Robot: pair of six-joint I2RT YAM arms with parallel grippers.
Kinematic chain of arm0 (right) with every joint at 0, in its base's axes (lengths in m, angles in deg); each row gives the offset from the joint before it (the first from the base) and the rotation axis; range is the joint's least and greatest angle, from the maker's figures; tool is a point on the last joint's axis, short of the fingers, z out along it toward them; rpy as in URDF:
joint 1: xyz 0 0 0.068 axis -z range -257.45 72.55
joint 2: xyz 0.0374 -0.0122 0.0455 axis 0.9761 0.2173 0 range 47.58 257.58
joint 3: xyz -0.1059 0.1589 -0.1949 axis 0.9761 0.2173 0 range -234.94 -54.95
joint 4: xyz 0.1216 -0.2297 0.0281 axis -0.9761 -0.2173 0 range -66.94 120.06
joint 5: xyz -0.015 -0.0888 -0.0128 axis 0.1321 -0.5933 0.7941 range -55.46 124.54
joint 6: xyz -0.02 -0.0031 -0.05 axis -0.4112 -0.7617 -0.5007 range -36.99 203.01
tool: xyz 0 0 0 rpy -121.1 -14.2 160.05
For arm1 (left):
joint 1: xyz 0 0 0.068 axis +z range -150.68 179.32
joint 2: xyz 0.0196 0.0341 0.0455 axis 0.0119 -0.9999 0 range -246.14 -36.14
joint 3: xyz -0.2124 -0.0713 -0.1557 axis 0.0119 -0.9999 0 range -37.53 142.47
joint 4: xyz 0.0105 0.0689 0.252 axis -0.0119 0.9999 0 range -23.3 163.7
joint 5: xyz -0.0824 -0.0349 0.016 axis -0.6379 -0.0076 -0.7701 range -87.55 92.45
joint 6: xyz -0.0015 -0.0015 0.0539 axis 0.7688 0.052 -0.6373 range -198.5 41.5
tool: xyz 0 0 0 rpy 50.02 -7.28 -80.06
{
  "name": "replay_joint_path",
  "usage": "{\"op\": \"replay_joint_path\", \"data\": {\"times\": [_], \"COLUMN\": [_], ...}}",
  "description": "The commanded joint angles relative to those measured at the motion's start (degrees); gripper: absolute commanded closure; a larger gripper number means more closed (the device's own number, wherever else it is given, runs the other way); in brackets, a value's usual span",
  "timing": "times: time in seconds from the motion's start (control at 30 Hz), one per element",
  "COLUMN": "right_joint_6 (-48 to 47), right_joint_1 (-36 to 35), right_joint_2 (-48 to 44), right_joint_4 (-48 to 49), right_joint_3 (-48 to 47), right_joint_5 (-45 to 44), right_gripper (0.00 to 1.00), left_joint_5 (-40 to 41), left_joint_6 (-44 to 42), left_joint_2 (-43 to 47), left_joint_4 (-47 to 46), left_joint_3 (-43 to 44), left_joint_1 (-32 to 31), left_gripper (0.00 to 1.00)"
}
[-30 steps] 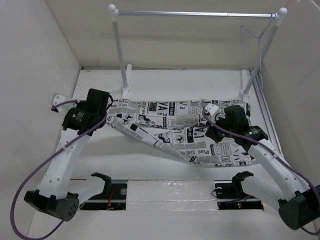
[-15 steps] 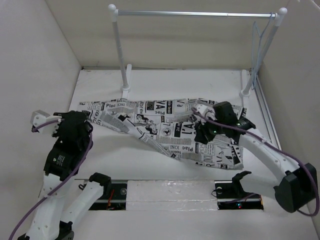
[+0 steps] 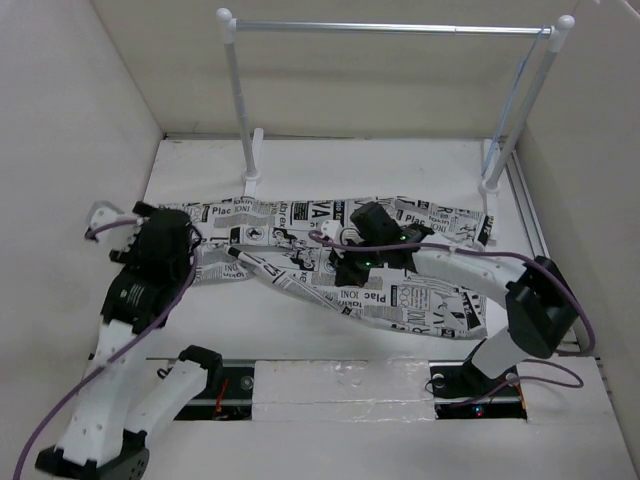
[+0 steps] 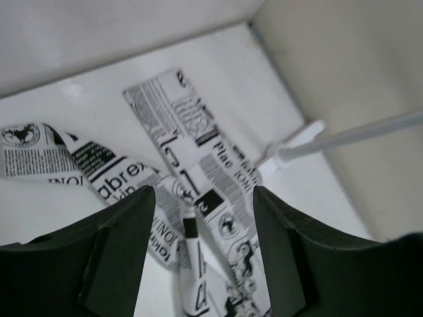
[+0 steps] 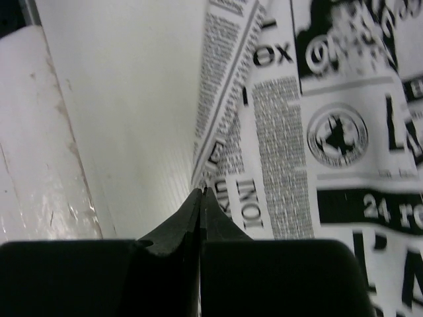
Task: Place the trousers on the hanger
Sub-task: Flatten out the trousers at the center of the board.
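Note:
The trousers (image 3: 400, 300), white with black newsprint, lie spread across the table, with one leg end (image 4: 198, 132) showing in the left wrist view. My left gripper (image 3: 186, 252) hovers at their left end. Its jaws (image 4: 203, 193) are open over a folded strip of cloth and hold nothing. My right gripper (image 3: 343, 263) is over the middle of the trousers (image 5: 330, 132). It is shut (image 5: 201, 191), its tips empty above a folded cloth edge. The hanger (image 3: 517, 88) hangs edge-on at the rail's right end, a thin pale line beside the post.
A rack with white posts (image 3: 240, 110) and a silver rail (image 3: 390, 28) stands at the back, and its foot and post (image 4: 357, 134) show in the left wrist view. Walls close in on both sides. A taped strip (image 3: 340, 380) runs along the near edge.
My left gripper has let go and opened, and is still over the trousers' left end. My right gripper opened, slid left to the middle and shut again. The trousers dropped flat.

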Motion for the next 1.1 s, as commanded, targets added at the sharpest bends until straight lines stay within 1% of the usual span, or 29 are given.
{"op": "replay_joint_path", "data": {"times": [0.0,0.03,0.07,0.13,0.17,0.2,0.23,0.27,0.3,0.33,0.37,0.43,0.5,0.6,0.63,0.7,0.8,0.83,0.87,0.93,1.07], "right_joint_6": [0.23,0.66,0.58,-0.2,-1.08,-1.26,-1.44,-1.27,-1.09,-0.91,-0.74,-0.74,-0.74,-0.65,-0.65,-0.56,-0.56,-0.56,-0.39,-0.21,-0.91], "right_joint_1": [-2.13,-2.13,-2.13,-2.13,-2.13,-2.65,-2.66,-2.66,-2.66,-2.66,-2.66,-2.66,-2.66,-2.66,-2.66,-2.66,-2.66,-2.66,-2.66,-2.66,-2.66], "right_joint_2": [2.68,1.64,1.63,0.84,0.06,-0.47,-1.0,-2.83,-3.98,-4.78,-5.65,-7.24,-7.77,-8.12,-8.47,-8.82,-9.53,-9.7,-9.97,-10.32,-10.76], "right_joint_4": [6.79,7.92,8.02,7.32,6.19,5.92,5.65,5.83,6.0,6.09,6.26,6.09,5.83,5.74,5.48,5.12,4.69,4.51,4.51,4.42,3.55], "right_joint_3": [-5.49,-4.62,-4.62,-3.13,-2.6,-1.99,-0.33,0.65,1.61,2.41,3.63,4.43,4.88,4.96,4.79,4.61,4.7,4.87,5.05,5.4,4.79], "right_joint_5": [3.94,3.51,3.5,3.06,3.24,3.33,3.15,2.89,2.8,2.54,2.19,2.1,2.27,2.01,1.83,1.31,0.78,0.69,0.17,-0.27,-1.41], "right_gripper": [1.0,0.96,0.96,0.89,0.81,0.76,0.71,0.62,0.58,0.55,0.51,0.49,0.49,0.49,0.49,0.49,0.49,0.49,0.49,0.49,0.49], "left_joint_5": [-10.16,-11.92,-12.54,-15.43,-21.63,-24.73,-27.9,-31.85,-33.1,-33.9,-33.73,-33.73,-34.87,-36.8,-37.07,-37.07,-36.46,-36.19,-35.84,-35.31,-34.61], "left_joint_6": [-1.49,2.36,2.4,1.71,-0.39,-1.54,-2.86,-3.48,-3.75,-4.62,-5.07,-6.21,-7.09,-7.79,-7.88,-8.06,-8.06,-7.71,-7.53,-7.44,-9.11], "left_joint_2": [-12.35,-17.6,-17.65,-19.57,-20.19,-20.81,-22.56,-23.79,-25.28,-28.78,-30.9,-36.25,-38.56,-41.55,-43.04,-44.36,-46.65,-46.83,-46.4,-44.39,-39.2], "left_joint_4": [1.28,2.43,1.75,-2.71,-7.88,-10.28,-13.0,-15.55,-16.27,-16.8,-16.89,-16.28,-16.71,-19.96,-20.32,-21.28,-21.11,-20.76,-20.41,-20.06,-17.87], "left_joint_3": [-1.52,-2.48,-2.49,-5.98,-7.05,-7.84,-9.15,-9.43,-9.52,-9.34,-8.82,-6.81,-6.44,-6.62,-6.53,-6.62,-6.53,-6.62,-6.79,-7.32,-7.06], "left_joint_1": [0.18,0.7,0.7,2.54,4.64,8.84,10.88,12.64,13.96,14.93,14.94,14.94,14.94,14.94,14.94,14.94,14.94,14.94,14.94,14.94,14.94], "left_gripper": [0.44,0.43,0.43,0.35,0.34,0.33,0.32,0.32,0.33,0.34,0.34,0.35,0.36,0.35,0.37,0.42,0.74,0.87,0.92,1.0,1.0]}}
